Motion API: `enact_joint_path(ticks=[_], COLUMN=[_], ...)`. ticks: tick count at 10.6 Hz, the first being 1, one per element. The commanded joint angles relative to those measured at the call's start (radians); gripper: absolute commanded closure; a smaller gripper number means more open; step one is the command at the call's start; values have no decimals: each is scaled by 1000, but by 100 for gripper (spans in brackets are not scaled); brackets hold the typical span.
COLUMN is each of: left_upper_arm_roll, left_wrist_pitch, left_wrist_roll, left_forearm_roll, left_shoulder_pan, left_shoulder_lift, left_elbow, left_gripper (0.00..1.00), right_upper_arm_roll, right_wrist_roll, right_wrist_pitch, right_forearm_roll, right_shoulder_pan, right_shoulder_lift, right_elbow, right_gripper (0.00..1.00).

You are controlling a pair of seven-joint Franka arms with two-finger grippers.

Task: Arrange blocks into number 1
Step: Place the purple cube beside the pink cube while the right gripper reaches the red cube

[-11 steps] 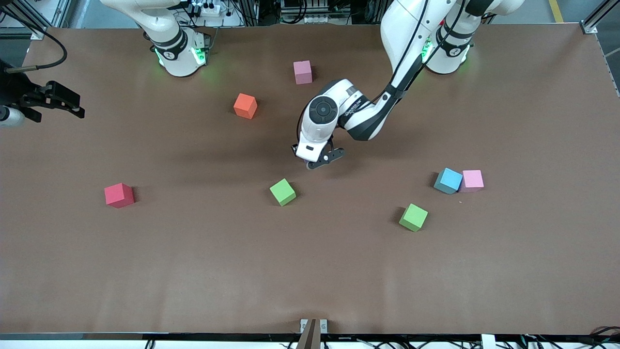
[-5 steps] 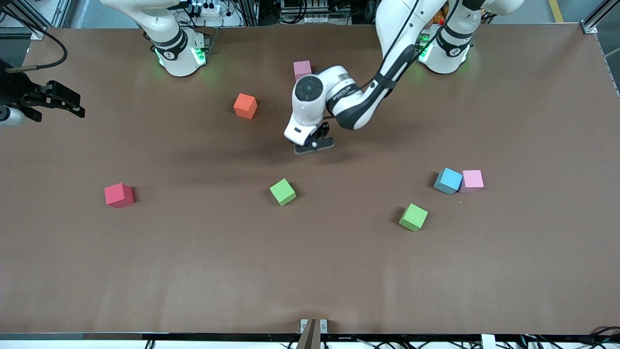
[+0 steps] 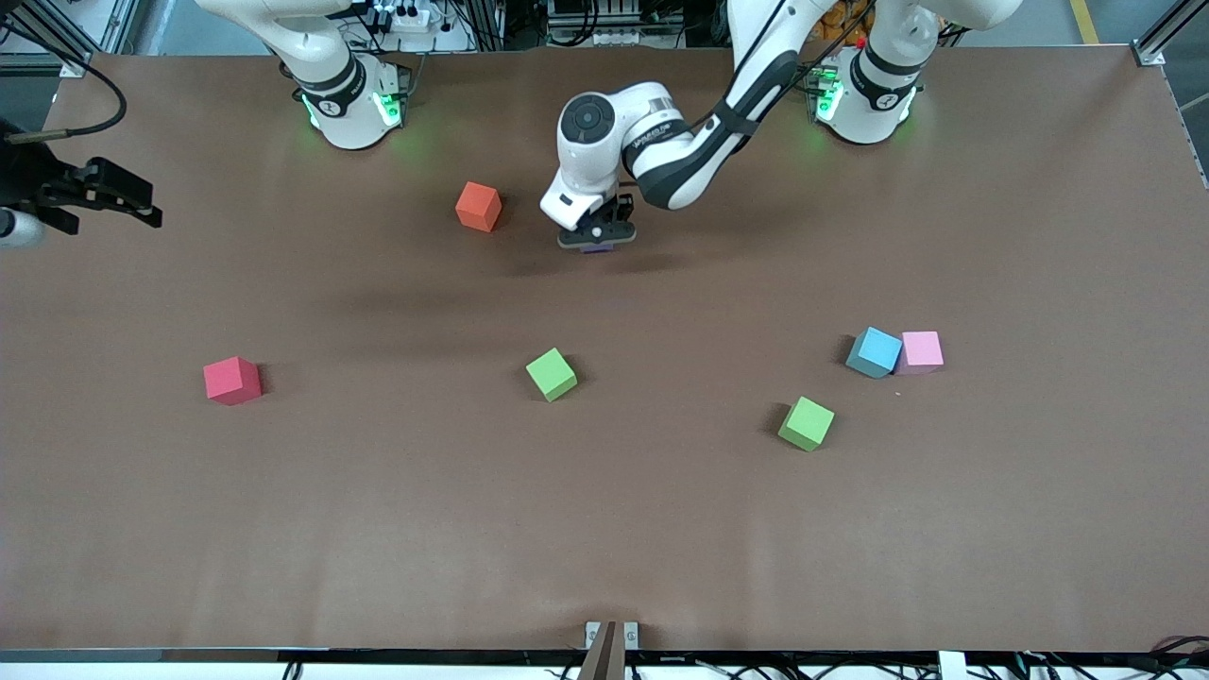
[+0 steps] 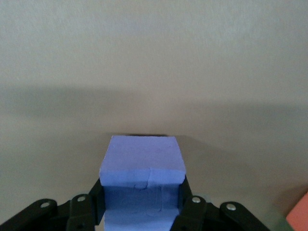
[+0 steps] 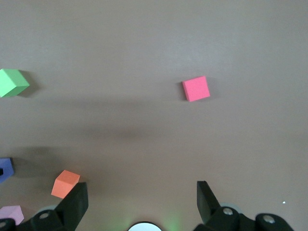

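My left gripper [image 3: 595, 240] is shut on a purple block [image 4: 142, 161], low over the table beside the orange block [image 3: 478, 206]. Only a purple sliver [image 3: 596, 248] shows under the fingers in the front view. A red block [image 3: 231, 380] lies toward the right arm's end. Two bright green blocks [image 3: 551, 374] [image 3: 806, 422] lie nearer the front camera. A light blue block [image 3: 874, 351] touches a pink block [image 3: 921, 350]. My right gripper [image 3: 142, 203] waits open and empty at the table's edge.
A dull pink block [image 5: 10, 212] near the bases shows only in the right wrist view; the left arm hides it in the front view. That view also shows the red block [image 5: 196, 88], a green block [image 5: 13, 82] and the orange block [image 5: 65, 183].
My left gripper has moved from near the middle green block toward the robots' bases and just closed on the purple block. It now covers the dull pink block in the front view. The right arm stayed still.
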State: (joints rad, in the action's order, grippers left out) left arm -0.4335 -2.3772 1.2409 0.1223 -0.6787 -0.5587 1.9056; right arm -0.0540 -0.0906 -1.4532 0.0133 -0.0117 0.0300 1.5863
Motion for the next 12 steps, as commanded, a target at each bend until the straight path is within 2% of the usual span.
enact_joint_path(ticks=[1,5,9,12], left_upper_arm_roll=[-39,-92,-129,-148], left_wrist_pitch=[6,4,4,4], left_wrist_roll=[20,20,29,31], left_forearm_roll=[22,22,22,22], left_shoulder_pan=[16,18,25,36], left_shoulder_lift=[30,40,48,53], left_elbow=[47,79,113,121], left_gripper=[100,100,100,100], right_upper_arm_roll=[6,6,8,6], right_wrist_roll=[-11,-14,-21,-142], right_wrist_pitch=[1,-40,-252,-458], right_forearm_roll=[14,8,8,8], right_shoulder_pan=[-83,-106,-113,-141], right_shoulder_lift=[-83,-195,-173,-176], right_elbow=[-35,18,252,426], right_gripper=[0,0,0,0])
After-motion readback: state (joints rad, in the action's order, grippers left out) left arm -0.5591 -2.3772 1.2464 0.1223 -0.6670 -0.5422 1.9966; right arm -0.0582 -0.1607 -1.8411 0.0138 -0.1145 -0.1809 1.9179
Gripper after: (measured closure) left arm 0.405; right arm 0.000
